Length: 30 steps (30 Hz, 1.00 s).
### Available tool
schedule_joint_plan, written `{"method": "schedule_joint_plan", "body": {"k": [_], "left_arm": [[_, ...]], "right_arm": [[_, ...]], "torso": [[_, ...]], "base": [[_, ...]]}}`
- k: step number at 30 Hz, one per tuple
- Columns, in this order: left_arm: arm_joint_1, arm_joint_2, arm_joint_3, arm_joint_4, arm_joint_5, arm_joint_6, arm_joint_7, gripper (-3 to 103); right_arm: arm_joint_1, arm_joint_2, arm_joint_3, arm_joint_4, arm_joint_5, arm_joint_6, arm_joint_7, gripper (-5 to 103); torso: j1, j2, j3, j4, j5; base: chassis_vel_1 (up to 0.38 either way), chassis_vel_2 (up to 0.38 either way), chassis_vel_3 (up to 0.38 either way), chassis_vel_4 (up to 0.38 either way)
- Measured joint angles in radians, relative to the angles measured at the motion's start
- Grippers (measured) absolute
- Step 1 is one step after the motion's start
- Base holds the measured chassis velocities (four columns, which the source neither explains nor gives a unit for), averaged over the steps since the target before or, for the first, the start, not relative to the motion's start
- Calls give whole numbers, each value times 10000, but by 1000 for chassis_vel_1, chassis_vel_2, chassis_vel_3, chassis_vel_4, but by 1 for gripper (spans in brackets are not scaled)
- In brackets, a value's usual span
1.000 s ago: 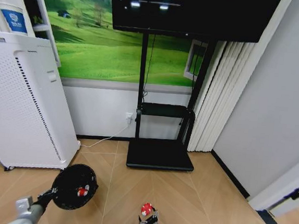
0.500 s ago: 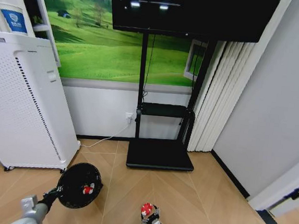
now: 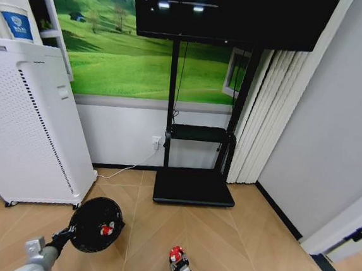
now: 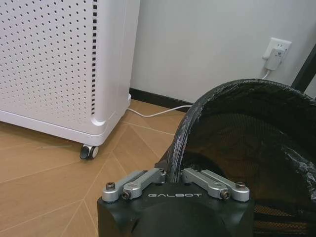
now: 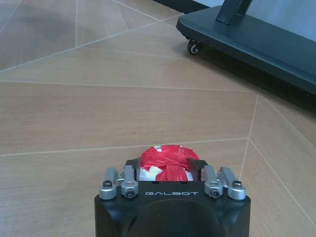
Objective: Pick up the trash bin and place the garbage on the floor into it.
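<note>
Nearest, the right gripper is closing on a red ball-like piece low over the wood floor; it looks light and crushable. Farther left, the left gripper clamps the trash bin by its stiff rim.

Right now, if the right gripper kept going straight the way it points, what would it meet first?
Probably bare wooden floor. The right gripper, closing on the red ball-like piece, points low across it; the black stand base lies farther off to one side.
</note>
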Motion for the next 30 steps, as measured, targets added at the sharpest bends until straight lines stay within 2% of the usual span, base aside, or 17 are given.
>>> {"method": "schedule_joint_plan", "body": {"k": [1,3,4,6,7,8,9,10,12,13,15,30], "left_arm": [[0,0,0,0,0,0,0,2],[3,-12,0,13,-3,-5,-2,2],[3,-12,0,13,-3,-5,-2,2],[1,-18,3,37,-12,-8,-10,2],[1,-18,3,37,-12,-8,-10,2],[-3,-19,3,50,-16,-8,-11,2],[-8,-21,2,82,-19,-11,-15,2],[-8,-21,2,82,-19,-11,-15,2],[-12,-29,0,119,-23,-12,-15,2],[-12,-29,0,119,-23,-12,-15,2],[-15,-39,-3,132,-28,-17,-16,2],[-123,-23,16,288,-40,-28,-18,2]], "right_arm": [[0,0,0,0,0,0,0,59],[-22,-5,8,20,-1,17,-5,48],[-22,-5,8,20,-1,17,-5,48],[-57,-20,41,27,-4,51,-6,37],[-57,-20,41,27,-4,51,-6,37],[-73,-28,58,41,-4,58,-5,32],[-94,-53,97,67,-2,61,2,21],[-94,-53,97,67,-2,61,2,21],[-125,-78,147,100,14,65,20,10],[-125,-78,147,100,14,65,20,10],[-157,-101,158,122,39,76,25,2],[-217,-211,162,366,349,48,109,0]], "torso": [[0,0,0,0,0],[-1,1,0,1,0],[-1,1,0,1,0],[0,0,0,2,0],[0,0,0,2,0],[0,0,0,1,0],[0,1,-1,0,0],[0,1,-1,0,0],[0,1,0,0,0],[0,1,0,0,0],[0,1,0,1,0],[0,0,1,0,0]], "base": [[0,0,0,0],[0,0,0,0],[0,0,0,0],[0,0,0,0],[0,0,0,0],[0,0,0,0],[0,0,0,0],[0,0,0,0],[0,0,0,0],[0,0,0,0],[0,0,0,0],[0,0,0,0]]}}
